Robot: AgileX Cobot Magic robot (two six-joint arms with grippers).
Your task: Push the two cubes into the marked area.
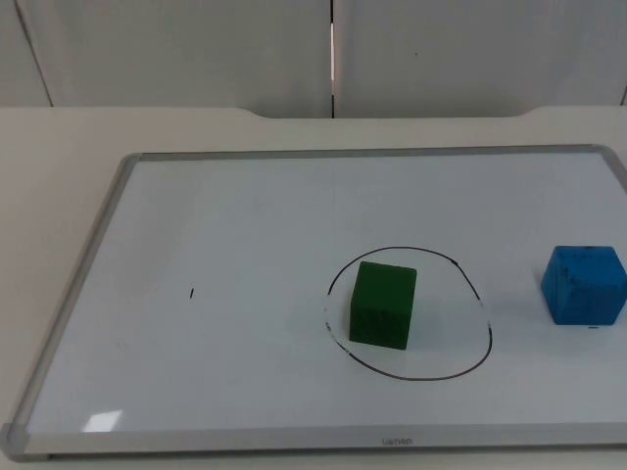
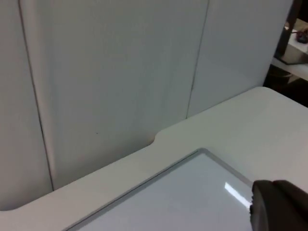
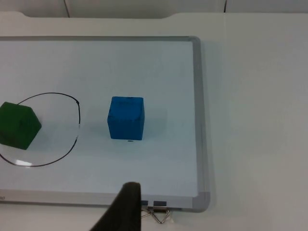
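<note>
While the green cube already sits inside the drawn circle on the whiteboard, toward its left side, the blue cube stands well apart to the right of the line, close to the board's right edge. Half the job looks done to me; the blue one is what's left.

My right fingers hang over the near edge of the board, nearer than the blue cube and a little left of it; whether they are apart or together I cannot tell. My left fingers wait back by the far left corner of the board, above the desk, and they are shut.

Both cubes look like light, stiff blocks that should slide easily on the slick board. Neither has a long axis; each rests flat, turned slightly off square to the board's edges. I'd press on the blue cube's right face, low and centred, so it slides left without spinning or tipping.
</note>
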